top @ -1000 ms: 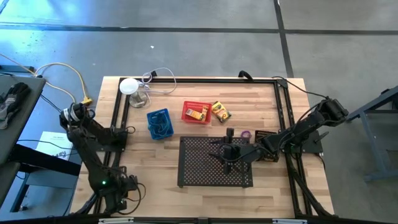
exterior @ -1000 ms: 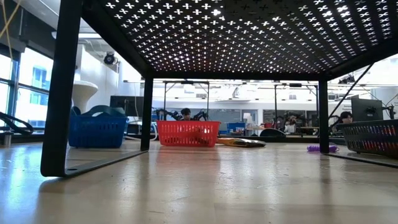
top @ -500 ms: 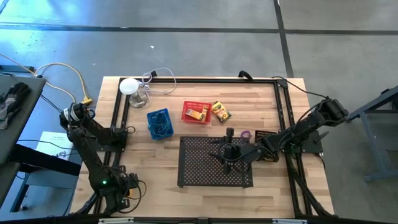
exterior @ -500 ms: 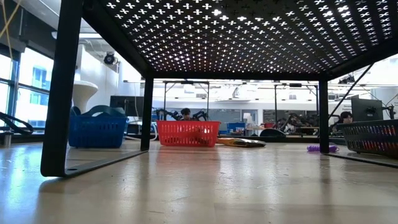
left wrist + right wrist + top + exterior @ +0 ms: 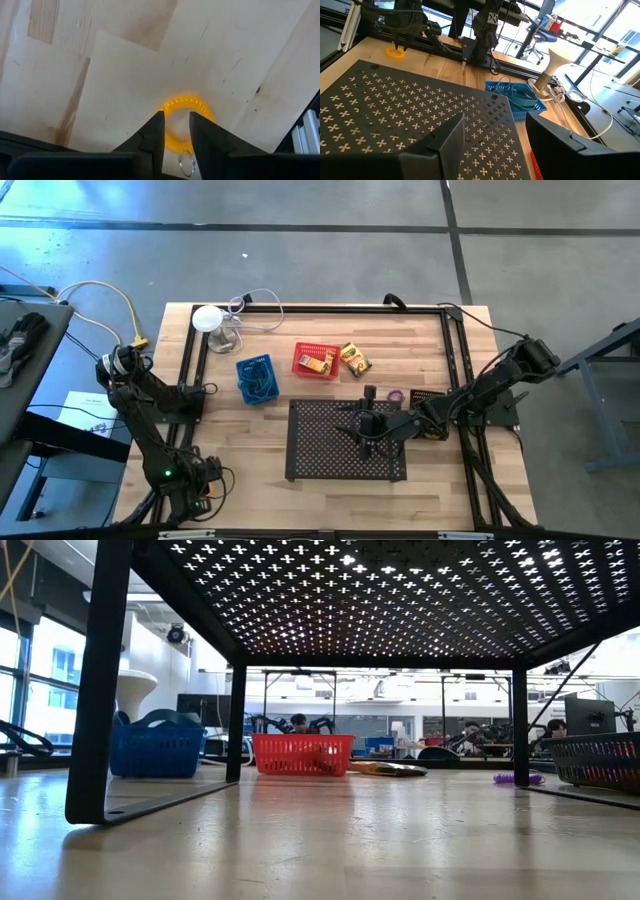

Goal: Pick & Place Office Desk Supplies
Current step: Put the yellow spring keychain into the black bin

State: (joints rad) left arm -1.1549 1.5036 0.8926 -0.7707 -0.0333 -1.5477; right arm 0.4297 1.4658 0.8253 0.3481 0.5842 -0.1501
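Observation:
A yellow coiled loop (image 5: 186, 103) with a small metal ring lies flat on the wood near the table's front left corner. My left gripper (image 5: 175, 116) points down over it, its fingers a little apart, with a stretch of the loop between them; the same gripper (image 5: 196, 484) shows in the high view. My right gripper (image 5: 495, 131) hovers open above the black perforated tray (image 5: 330, 448), with nothing between its fingers. A blue basket (image 5: 256, 378), a red basket (image 5: 315, 360) and a yellow crayon box (image 5: 355, 358) sit behind the tray. My left gripper comes at the yellow loop from above, fingers pointing down. One stretch of the coil (image 5: 172, 142) shows in the gap between them, and the loop lies flat on the table. I cannot tell whether the fingers touch it.
A white disc on a stand (image 5: 207, 318) with a clear cable stands at the back left. A purple loop (image 5: 394, 396) and a black basket (image 5: 430, 400) lie by the right arm. Black frame rails (image 5: 190, 380) run along the table's sides.
My left gripper has rolled slightly about its own pointing line while staying over the yellow loop.

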